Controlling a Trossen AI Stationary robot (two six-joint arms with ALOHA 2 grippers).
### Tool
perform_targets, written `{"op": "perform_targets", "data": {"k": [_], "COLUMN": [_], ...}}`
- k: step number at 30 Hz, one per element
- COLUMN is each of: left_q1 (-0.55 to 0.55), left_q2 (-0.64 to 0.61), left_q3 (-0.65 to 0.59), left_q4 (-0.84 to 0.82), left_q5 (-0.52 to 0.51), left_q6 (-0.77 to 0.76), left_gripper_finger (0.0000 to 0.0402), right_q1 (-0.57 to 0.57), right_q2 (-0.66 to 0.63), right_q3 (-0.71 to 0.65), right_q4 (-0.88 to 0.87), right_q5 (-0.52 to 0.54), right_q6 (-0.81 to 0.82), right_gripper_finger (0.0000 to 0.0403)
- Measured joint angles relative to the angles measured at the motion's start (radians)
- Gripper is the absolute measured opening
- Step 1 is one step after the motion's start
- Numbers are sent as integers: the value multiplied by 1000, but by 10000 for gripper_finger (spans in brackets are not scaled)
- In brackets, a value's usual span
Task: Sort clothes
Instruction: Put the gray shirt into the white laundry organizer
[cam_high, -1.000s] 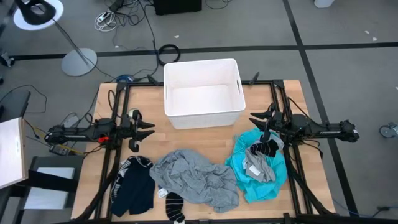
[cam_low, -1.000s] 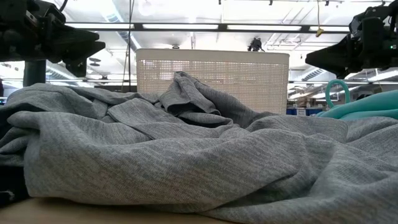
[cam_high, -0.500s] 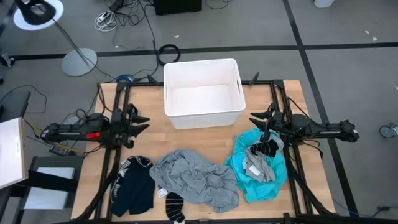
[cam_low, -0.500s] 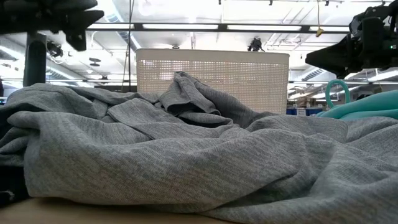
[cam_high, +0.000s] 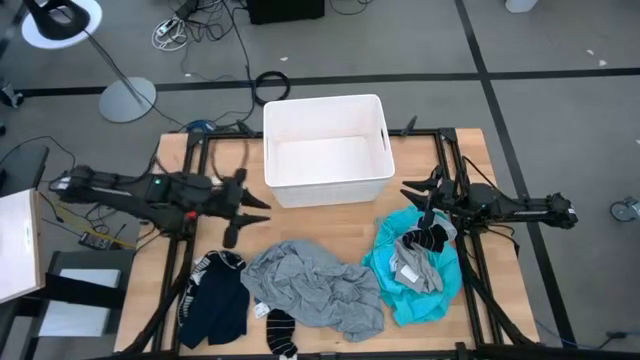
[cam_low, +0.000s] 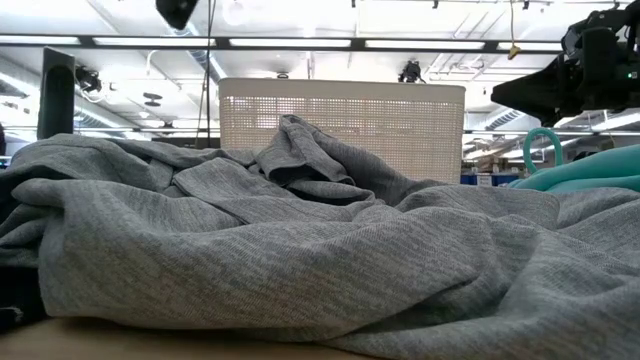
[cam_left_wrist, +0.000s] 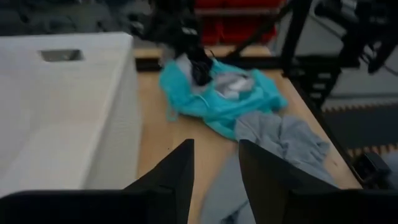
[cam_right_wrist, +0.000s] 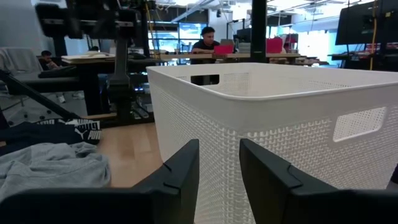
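The large grey shirt (cam_high: 315, 285) lies crumpled at the table's near middle and fills the low view (cam_low: 300, 240). The turquoise shirt (cam_high: 415, 270) lies at the near right, with a striped sock (cam_high: 432, 238) and a small grey piece (cam_high: 405, 265) on top. The navy white-striped garment (cam_high: 215, 295) lies near left, and a striped sock (cam_high: 282, 335) lies at the near edge. My left gripper (cam_high: 248, 210) is open, raised over bare wood left of the grey shirt. My right gripper (cam_high: 412, 200) is open above the turquoise shirt's far edge.
The white plastic bin (cam_high: 327, 150) stands at the table's far middle, between the two arms. Bare wood (cam_high: 320, 222) shows between the bin and the clothes. In the right wrist view people sit at desks (cam_right_wrist: 205, 37) in the room beyond the table.
My left gripper has risen, leaving the top of the low view, and has swung toward the table's right, toward the gap between the bin and the grey shirt. The clothes and my right arm have kept still.
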Motion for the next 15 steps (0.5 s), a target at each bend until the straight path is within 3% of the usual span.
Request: {"op": "perform_targets", "data": {"k": [11,15], "left_q1": [-106,-114], "left_q2": [366,469], "left_q3": [163,174], "left_q4": [-74,-73], "left_q5": [-24,27], "left_q6": [-62,-89], "left_gripper_finger": [131,131], "right_q1": [0,0], "right_q2": [0,0], "right_q3": [0,0], "right_q4": [0,0], "right_q5": [0,0], "right_q6": [0,0], "right_gripper_finger": [116,116]}}
